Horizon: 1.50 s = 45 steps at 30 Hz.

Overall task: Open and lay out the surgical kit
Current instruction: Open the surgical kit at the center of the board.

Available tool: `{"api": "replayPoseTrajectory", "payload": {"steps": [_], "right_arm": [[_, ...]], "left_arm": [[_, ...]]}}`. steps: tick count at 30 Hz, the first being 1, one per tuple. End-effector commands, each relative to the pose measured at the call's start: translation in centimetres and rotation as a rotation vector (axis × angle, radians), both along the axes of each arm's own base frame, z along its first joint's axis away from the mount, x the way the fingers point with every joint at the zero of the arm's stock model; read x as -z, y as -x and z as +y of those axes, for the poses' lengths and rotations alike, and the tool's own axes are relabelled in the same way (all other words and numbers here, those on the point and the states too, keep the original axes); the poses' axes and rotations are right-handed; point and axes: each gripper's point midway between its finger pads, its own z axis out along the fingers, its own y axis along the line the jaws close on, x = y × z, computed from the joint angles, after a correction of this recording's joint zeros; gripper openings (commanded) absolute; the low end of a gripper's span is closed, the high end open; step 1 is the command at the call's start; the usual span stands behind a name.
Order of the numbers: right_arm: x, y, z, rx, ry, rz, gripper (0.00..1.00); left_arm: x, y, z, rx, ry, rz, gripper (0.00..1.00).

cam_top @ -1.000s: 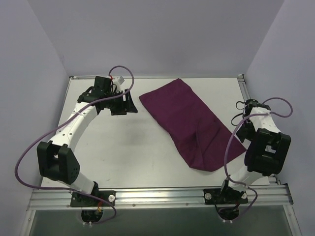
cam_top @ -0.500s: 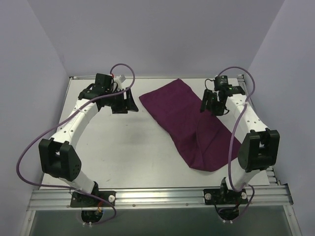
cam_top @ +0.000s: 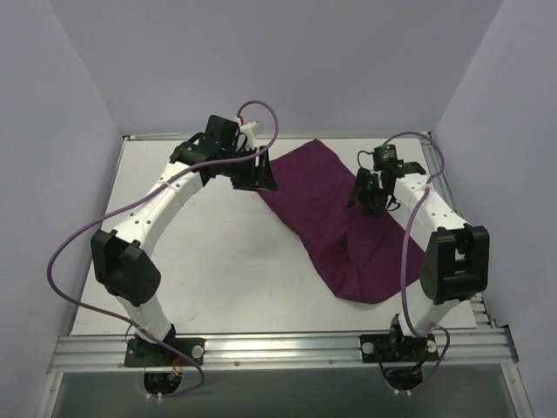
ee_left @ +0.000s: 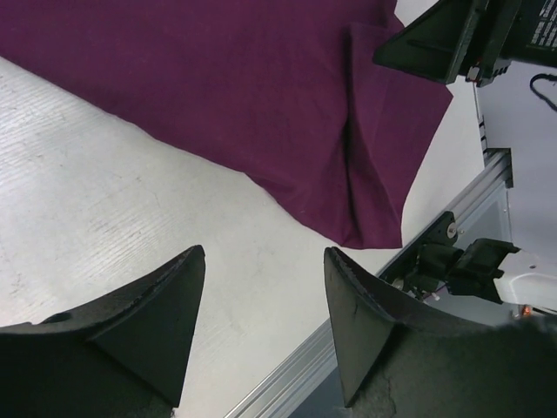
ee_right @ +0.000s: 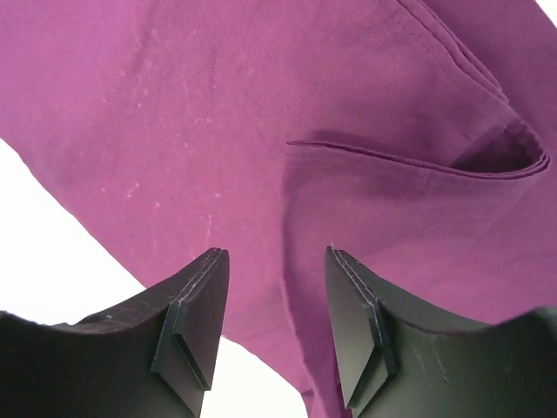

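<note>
The dark purple cloth wrap (cam_top: 335, 222) lies folded on the white table, running from the back centre to the front right. It fills the top of the left wrist view (ee_left: 261, 96) and most of the right wrist view (ee_right: 348, 131), where a folded flap edge shows. My left gripper (cam_top: 259, 178) is open and empty at the cloth's back left edge. My right gripper (cam_top: 364, 193) is open and empty just above the cloth's right side. No steel tray or instruments are in view.
The white table (cam_top: 191, 261) has pale grey walls on three sides. A metal rail (cam_top: 278, 344) runs along the near edge, with both arm bases on it. The right arm's gripper shows at the top right of the left wrist view (ee_left: 461, 39).
My right arm has swung from the table's right edge up and over the cloth's right side. My left gripper has moved right, to the cloth's back left edge.
</note>
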Motion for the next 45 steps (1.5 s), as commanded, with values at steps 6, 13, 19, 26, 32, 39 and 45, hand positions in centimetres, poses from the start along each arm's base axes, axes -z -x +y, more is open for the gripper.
{"api": "replayPoseTrajectory", "payload": {"steps": [6,13,19,26,32,39,45], "right_arm": [[-1.1,1.4,-5.6,0.234,0.080,0.015,0.42],[1.7,6.0,-10.1,0.382,0.010,0.132,0.12],[3.9,8.1,-12.7,0.458,0.066,0.172,0.00],[5.6,8.5,-14.6,0.508,0.043,0.176,0.00],[7.0,8.1,-14.6,0.523,0.011,0.196,0.00],[8.5,8.6,-14.6,0.554,0.012,0.229,0.00],[9.2,9.1,-14.7,0.540,0.029,0.251,0.00]], "left_arm": [[0.0,-0.7,-7.0,0.092,0.080,0.059,0.65],[4.0,-1.1,-14.1,0.165,0.050,0.094,0.68],[5.4,-2.5,-18.7,0.179,0.049,0.048,0.69],[8.4,-4.3,-20.6,0.106,0.063,0.082,0.70],[10.3,-5.5,-21.4,0.068,0.007,0.010,0.69],[11.7,-5.4,-23.7,0.088,0.036,-0.024,0.66],[12.4,-4.2,-25.9,0.111,0.071,-0.025,0.65]]}}
